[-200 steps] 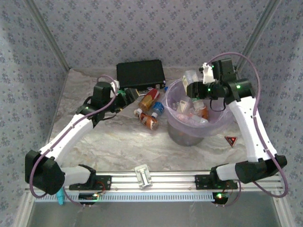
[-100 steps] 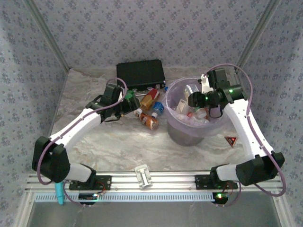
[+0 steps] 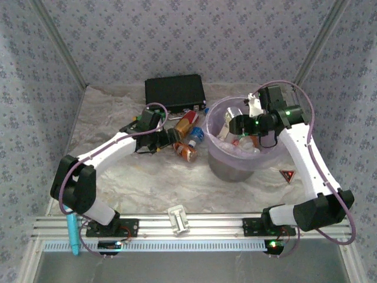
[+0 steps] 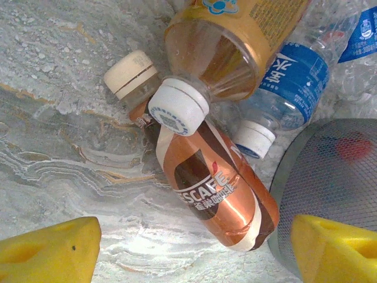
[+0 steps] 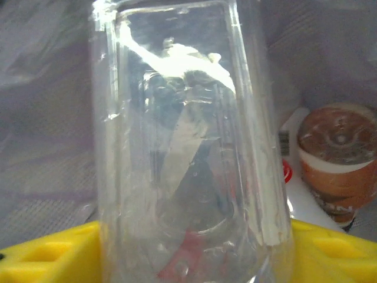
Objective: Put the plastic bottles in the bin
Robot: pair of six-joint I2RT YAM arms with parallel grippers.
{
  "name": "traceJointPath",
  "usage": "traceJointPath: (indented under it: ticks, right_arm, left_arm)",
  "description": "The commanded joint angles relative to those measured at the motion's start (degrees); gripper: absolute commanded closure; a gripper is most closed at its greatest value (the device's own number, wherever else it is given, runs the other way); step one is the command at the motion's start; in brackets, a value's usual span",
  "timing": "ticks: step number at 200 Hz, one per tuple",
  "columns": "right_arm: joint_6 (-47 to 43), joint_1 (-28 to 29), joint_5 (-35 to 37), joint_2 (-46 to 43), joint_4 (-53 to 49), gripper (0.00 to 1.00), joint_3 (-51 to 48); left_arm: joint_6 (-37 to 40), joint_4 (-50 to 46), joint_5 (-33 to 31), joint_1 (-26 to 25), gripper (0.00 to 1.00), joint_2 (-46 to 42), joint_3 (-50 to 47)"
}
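Several plastic bottles lie left of the bin point(image 3: 214, 143), among them a brown Nescafe bottle point(image 4: 212, 194) point(image 3: 186, 151), an amber yellow-labelled bottle point(image 4: 235, 53) point(image 3: 184, 122) and a clear blue-labelled bottle point(image 4: 288, 82) point(image 3: 196, 134). My left gripper point(image 4: 194, 253) point(image 3: 169, 137) hovers open over the Nescafe bottle's base, beside the bin's grey wall point(image 4: 330, 177). My right gripper point(image 3: 238, 125) point(image 5: 194, 253) is inside the bin. A clear bottle point(image 5: 182, 147) stands between its yellow fingers and meets both; whether they press on it is unclear. Several bottles lie in the bin, one of them brown point(image 5: 339, 153).
A flat black case point(image 3: 175, 92) sits at the back, behind the loose bottles. A white clip-like block point(image 3: 177, 217) rests on the front rail. A red triangle sticker point(image 3: 287, 174) lies right of the bin. Patterned walls close in the sides and back.
My left arm has reached right, to the loose bottles beside the bin. My right gripper has come down into the bin with the clear bottle.
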Motion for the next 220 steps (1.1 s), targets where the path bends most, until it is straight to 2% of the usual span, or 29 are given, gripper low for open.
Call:
traceJointPath:
  ticks: [1, 34, 51, 73, 138, 169, 199, 220]
  right_arm:
    - [0.3, 0.0, -4.8, -1.3, -6.0, 0.23, 5.2]
    - [-1.5, -0.2, 0.5, 0.1, -8.1, 0.23, 8.5]
    - [-1.7, -0.2, 1.9, 0.9, -6.4, 0.3, 9.0]
    - [-1.8, 0.3, 1.8, 2.9, -3.6, 0.43, 9.2]
    - [-0.5, 1.8, 1.3, 5.9, 3.6, 0.52, 1.7]
    - [-0.2, 1.7, 0.2, 5.5, 4.4, 0.53, 0.6]
    - [0.2, 1.0, 0.4, 3.2, 2.2, 0.53, 4.7]
    - [-0.2, -0.3, 0.7, 1.4, 0.1, 0.48, 8.1]
  left_arm:
    - [-0.5, 1.1, 0.5, -0.4, 0.16, 0.1, 0.0]
    - [-0.4, 1.0, 0.4, -0.4, 0.17, 0.0, -0.3]
    - [-0.8, 0.8, 0.3, -0.7, 0.17, 0.2, -0.6]
    - [-1.5, 1.3, 0.4, -1.2, 0.17, 0.3, -1.3]
    - [-4.3, 3.5, 0.8, -3.1, 0.18, 2.6, -3.0]
    - [-4.7, 4.0, 1.0, -3.6, 0.18, 4.1, -2.3]
    - [-4.5, 4.1, 0.7, -3.6, 0.18, 4.1, -1.9]
    - [-3.1, 3.6, -0.8, -3.6, 0.19, 3.1, -1.3]
